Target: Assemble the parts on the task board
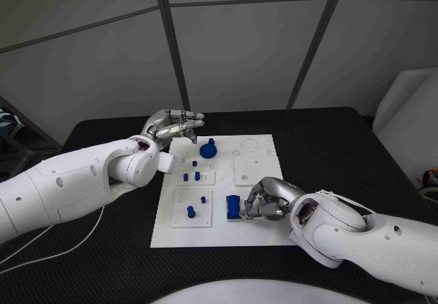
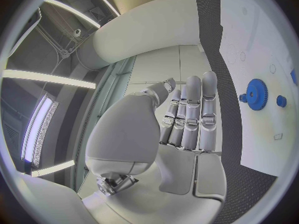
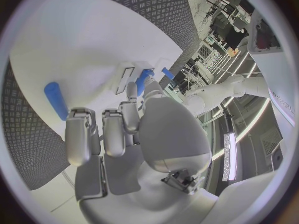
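Observation:
The white task board (image 1: 260,234) lies in the middle of the black table. A blue gear (image 1: 209,151) (image 2: 256,94) stands near the board's far left, with small blue pegs (image 1: 193,166) just nearer on a raised square. My left hand (image 1: 173,125) (image 2: 187,119) hovers over the board's far left corner, fingers stretched out and holding nothing. A blue cylinder (image 1: 233,207) (image 3: 56,100) lies on the board's near half. My right hand (image 1: 264,199) (image 3: 124,134) sits just right of it, fingers curled in, with nothing seen between them.
A raised square (image 1: 192,218) at the board's near left carries two upright blue pegs (image 1: 191,211) (image 3: 144,79). Another raised square (image 1: 251,171) sits bare at mid-right, and round holes (image 1: 249,145) mark the far right. Black table (image 1: 328,145) surrounds the board.

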`<state>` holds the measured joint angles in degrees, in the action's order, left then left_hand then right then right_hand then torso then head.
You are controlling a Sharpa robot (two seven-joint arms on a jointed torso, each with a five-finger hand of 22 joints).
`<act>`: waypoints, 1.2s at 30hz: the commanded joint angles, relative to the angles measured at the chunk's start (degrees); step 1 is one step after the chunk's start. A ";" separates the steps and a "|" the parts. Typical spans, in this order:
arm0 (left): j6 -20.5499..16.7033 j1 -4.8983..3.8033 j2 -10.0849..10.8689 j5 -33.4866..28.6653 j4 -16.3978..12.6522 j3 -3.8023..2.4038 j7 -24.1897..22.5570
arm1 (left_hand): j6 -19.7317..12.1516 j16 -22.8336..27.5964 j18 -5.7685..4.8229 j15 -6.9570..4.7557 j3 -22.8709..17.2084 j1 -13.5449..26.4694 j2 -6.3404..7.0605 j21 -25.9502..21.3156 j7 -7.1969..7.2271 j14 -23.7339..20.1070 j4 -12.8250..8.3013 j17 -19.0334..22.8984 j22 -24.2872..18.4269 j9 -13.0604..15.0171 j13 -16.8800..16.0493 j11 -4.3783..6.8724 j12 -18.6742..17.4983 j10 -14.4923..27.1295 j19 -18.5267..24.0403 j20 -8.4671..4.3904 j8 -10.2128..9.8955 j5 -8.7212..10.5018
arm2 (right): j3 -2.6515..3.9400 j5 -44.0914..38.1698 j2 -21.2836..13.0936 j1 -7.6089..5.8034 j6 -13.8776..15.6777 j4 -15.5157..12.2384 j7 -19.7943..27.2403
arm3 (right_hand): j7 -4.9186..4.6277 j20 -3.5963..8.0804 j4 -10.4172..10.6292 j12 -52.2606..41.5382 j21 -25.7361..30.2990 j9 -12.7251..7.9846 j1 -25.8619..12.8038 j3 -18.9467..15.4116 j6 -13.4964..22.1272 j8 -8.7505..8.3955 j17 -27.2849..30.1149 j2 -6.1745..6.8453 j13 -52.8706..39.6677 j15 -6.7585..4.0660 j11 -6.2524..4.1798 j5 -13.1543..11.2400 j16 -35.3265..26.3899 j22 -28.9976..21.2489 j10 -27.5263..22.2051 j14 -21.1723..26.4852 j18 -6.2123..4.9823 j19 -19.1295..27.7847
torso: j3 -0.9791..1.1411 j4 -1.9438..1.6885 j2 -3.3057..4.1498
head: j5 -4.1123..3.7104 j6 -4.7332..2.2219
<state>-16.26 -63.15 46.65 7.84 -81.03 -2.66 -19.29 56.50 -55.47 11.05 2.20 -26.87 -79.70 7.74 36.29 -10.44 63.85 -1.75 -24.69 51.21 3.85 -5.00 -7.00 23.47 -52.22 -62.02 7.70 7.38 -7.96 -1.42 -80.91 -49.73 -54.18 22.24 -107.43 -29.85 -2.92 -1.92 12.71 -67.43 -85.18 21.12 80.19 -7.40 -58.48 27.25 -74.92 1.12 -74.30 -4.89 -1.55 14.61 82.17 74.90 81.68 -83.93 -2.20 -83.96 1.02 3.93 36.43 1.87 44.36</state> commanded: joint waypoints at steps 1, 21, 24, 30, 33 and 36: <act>0.51 -0.09 0.10 -0.08 -0.13 -0.03 -0.34 | -0.39 -0.30 -0.58 0.00 0.43 -0.07 -0.46 -0.32 -0.08 -0.36 0.06 0.09 -0.06 -0.01 0.07 -0.15 0.34 0.36 0.38 -0.17 -0.16 -0.09 | -0.01 0.78 -0.99 -0.06 1.49 -0.65 1.95 | -0.45 0.05 0.38 1.14 0.55 -0.46 -1.58 -0.64 1.40 -1.05 -0.24 0.56 1.87 0.31 0.55 -0.27 -0.43 9.40 -0.72 -3.23 0.40 -0.79 | -0.01 -0.02 -0.07 | 0.05 0.04; 0.57 0.35 1.00 -0.08 -0.84 0.00 -0.57 | -0.42 -0.34 -0.57 0.00 0.47 -0.10 -0.44 -0.33 -0.07 -0.39 0.03 0.13 -0.06 -0.01 0.07 -0.15 0.41 0.40 0.39 -0.16 -0.17 -0.09 | 0.01 -4.82 -14.15 -0.07 4.32 -4.37 2.61 | -2.26 -1.46 2.84 2.54 0.58 -4.26 -1.31 -1.26 0.69 -10.16 -0.41 0.86 2.47 1.71 2.11 1.76 -0.51 9.51 -0.92 -3.28 0.39 -0.88 | 0.07 0.85 -0.21 | -1.58 -0.29; 0.62 0.60 1.02 -0.08 -0.91 0.00 -0.58 | -0.42 -0.34 -0.57 0.00 0.47 -0.10 -0.44 -0.33 -0.07 -0.39 0.03 0.13 -0.06 -0.01 0.07 -0.15 0.41 0.40 0.39 -0.16 -0.17 -0.09 | 0.00 -6.98 -14.36 -0.04 3.96 -4.06 1.34 | -2.16 -1.44 3.47 2.58 0.56 -4.44 -1.81 -1.48 -0.09 -10.80 -0.44 1.14 2.45 1.67 2.04 2.26 -0.51 9.55 -0.85 -3.29 0.40 -0.92 | 0.24 0.99 -0.23 | -1.74 -0.34; 0.73 0.95 1.02 -0.08 -0.89 0.00 -0.55 | -0.42 -0.34 -0.57 0.00 0.47 -0.10 -0.44 -0.33 -0.07 -0.39 0.03 0.13 -0.06 -0.01 0.07 -0.15 0.41 0.40 0.39 -0.16 -0.17 -0.09 | -0.02 -9.54 -13.74 0.01 2.66 -2.98 -0.62 | -2.02 -1.41 3.76 2.53 0.49 -4.49 -2.22 -1.66 -0.86 -11.14 -0.49 1.50 2.36 1.61 1.95 2.41 -0.50 9.63 -0.76 -3.29 0.42 -0.99 | 0.08 0.81 -0.16 | -1.95 -0.36; 0.79 1.05 0.97 -0.08 -0.87 0.00 -0.55 | -0.42 -0.34 -0.57 0.00 0.47 -0.10 -0.44 -0.33 -0.07 -0.39 0.03 0.13 -0.06 -0.01 0.07 -0.15 0.41 0.40 0.39 -0.16 -0.17 -0.09 | -0.03 -9.91 -13.00 0.03 1.82 -2.29 -1.27 | -1.97 -1.39 3.83 2.57 0.49 -4.50 -2.45 -1.72 -1.14 -11.27 -0.47 1.61 2.38 1.58 1.92 2.38 -0.52 9.65 -0.75 -3.29 0.42 -1.00 | 0.10 0.76 -0.15 | -1.99 -0.34; 0.82 1.12 0.94 -0.08 -0.86 0.00 -0.55 | -0.42 -0.34 -0.57 0.00 0.47 -0.10 -0.44 -0.33 -0.07 -0.39 0.03 0.13 -0.06 -0.01 0.07 -0.15 0.41 0.40 0.39 -0.16 -0.17 -0.09 | -0.04 -10.08 -12.26 0.05 1.04 -1.71 -1.65 | -1.94 -1.37 3.86 2.55 0.50 -4.50 -2.57 -1.75 -1.28 -11.32 -0.46 1.66 2.36 1.57 1.90 2.37 -0.52 9.63 -0.74 -3.29 0.42 -0.99 | 0.14 0.73 -0.10 | -1.95 -0.20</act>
<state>-16.16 -61.97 47.63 7.84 -81.79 -2.63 -19.33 56.50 -55.47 11.05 2.20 -26.87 -79.71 7.75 36.29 -10.44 63.85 -1.75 -24.61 51.22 3.85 -5.00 -7.00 23.70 -52.23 -62.02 7.69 7.38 -7.96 -1.45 -88.86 -62.16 -54.11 24.89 -109.24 -29.88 -4.96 -2.98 16.18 -64.89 -84.30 16.67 78.02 -9.07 -59.39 16.26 -74.94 2.77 -71.95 -3.68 0.33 16.76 81.63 74.90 80.65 -83.93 -2.21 -83.96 1.13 4.74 36.27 -0.10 44.07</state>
